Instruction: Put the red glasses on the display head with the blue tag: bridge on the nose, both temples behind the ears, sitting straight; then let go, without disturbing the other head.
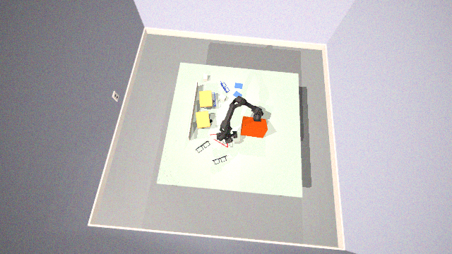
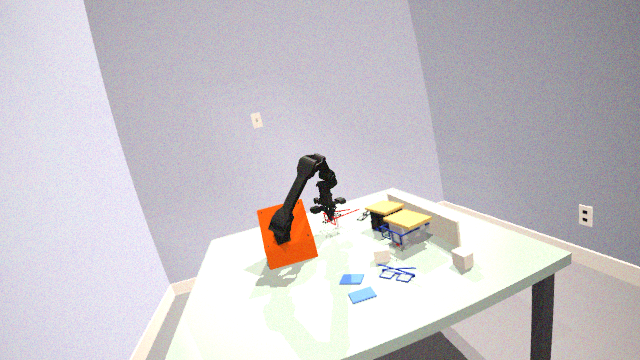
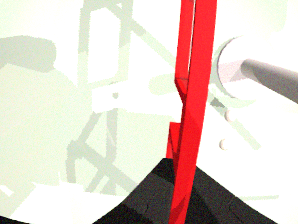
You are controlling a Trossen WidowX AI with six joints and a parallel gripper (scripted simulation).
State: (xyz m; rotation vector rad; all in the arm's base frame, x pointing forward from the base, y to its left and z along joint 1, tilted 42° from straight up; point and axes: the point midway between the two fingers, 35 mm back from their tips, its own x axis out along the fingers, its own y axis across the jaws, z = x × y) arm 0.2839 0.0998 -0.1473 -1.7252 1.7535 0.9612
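My gripper (image 1: pixel 227 138) (image 2: pixel 330 218) (image 3: pixel 173 168) points down and is shut on the red glasses (image 1: pixel 221 143) (image 2: pixel 350 213) (image 3: pixel 200 65), held above the table at the front frame. Their temples extend toward the heads' side. A black display head (image 2: pixel 378 222) (image 1: pixel 203 119) with a yellow top stands beyond them, apart from the glasses. Beside it, a grey display head (image 2: pixel 417 238) with a yellow top (image 1: pixel 205 99) wears blue glasses (image 1: pixel 214 99) (image 2: pixel 385 232); a small red mark (image 2: pixel 398 245) shows low on its front. I cannot make out the blue tag.
A grey board (image 1: pixel 193 113) (image 2: pixel 445 225) stands behind the heads. Loose blue glasses (image 1: pixel 224 87) (image 2: pixel 397 274), two blue cards (image 1: pixel 239 85) (image 2: pixel 362 295) and pale blocks (image 2: pixel 462 259) (image 2: pixel 382 256) lie nearby. Black glasses (image 1: pixel 203 147) (image 1: pixel 217 160) lie past the gripper. An orange box (image 1: pixel 254 127) (image 2: pixel 300 240) stands by the arm's base.
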